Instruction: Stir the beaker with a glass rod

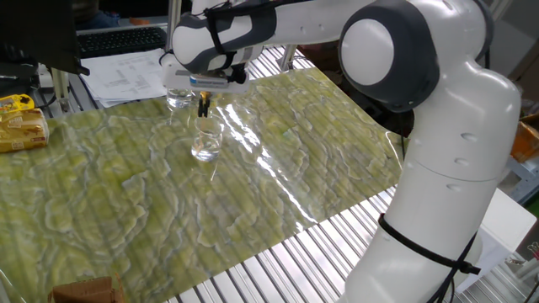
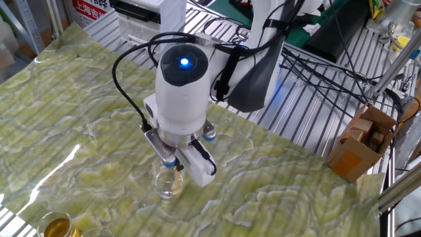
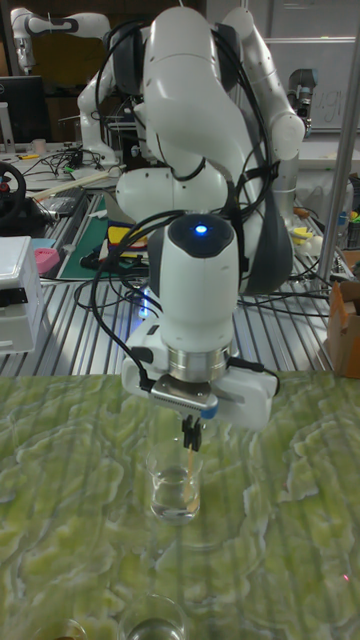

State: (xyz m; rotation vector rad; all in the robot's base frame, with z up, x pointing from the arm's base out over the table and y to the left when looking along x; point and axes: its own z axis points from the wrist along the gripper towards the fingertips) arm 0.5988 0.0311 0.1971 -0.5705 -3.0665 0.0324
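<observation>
Green-yellow marbled mat (image 1: 278,168) over a slatted metal table (image 2: 316,112); cables and equipment behind. My gripper (image 3: 191,433) hangs above the beaker (image 3: 175,488), fingers clenched on the rod (image 3: 189,465), whose long axis runs vertical, lower end pointing down into the upright beaker mid-mat.

No legible txt anywhere. Red sign (image 2: 92,8) at top edge, other fixed view, has chars too cropped/blurred to read. Printed papers (image 1: 130,71) & yellow packet (image 1: 18,122): print too small.

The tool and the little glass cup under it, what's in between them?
Tall fixed view: a thin rod hangs from the tool down into the beaker.
</observation>
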